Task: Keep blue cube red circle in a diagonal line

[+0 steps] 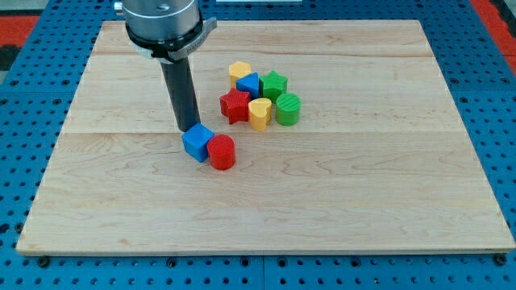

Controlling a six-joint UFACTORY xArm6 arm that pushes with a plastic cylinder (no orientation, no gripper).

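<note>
Two blocks touch: blue cube (197, 142) & red circle (222, 151); my tip (188, 130) at cube's top-left; no pincer.

blue cube (197, 142): small, flat on the wooden board, one corner turned toward the view's bottom, near the board's middle.
red circle (222, 151): short round block, touching the cube's right side, slightly nearer the view's bottom.

Eight blocks (242, 109) — two each: blue, red, yellow, green
</note>
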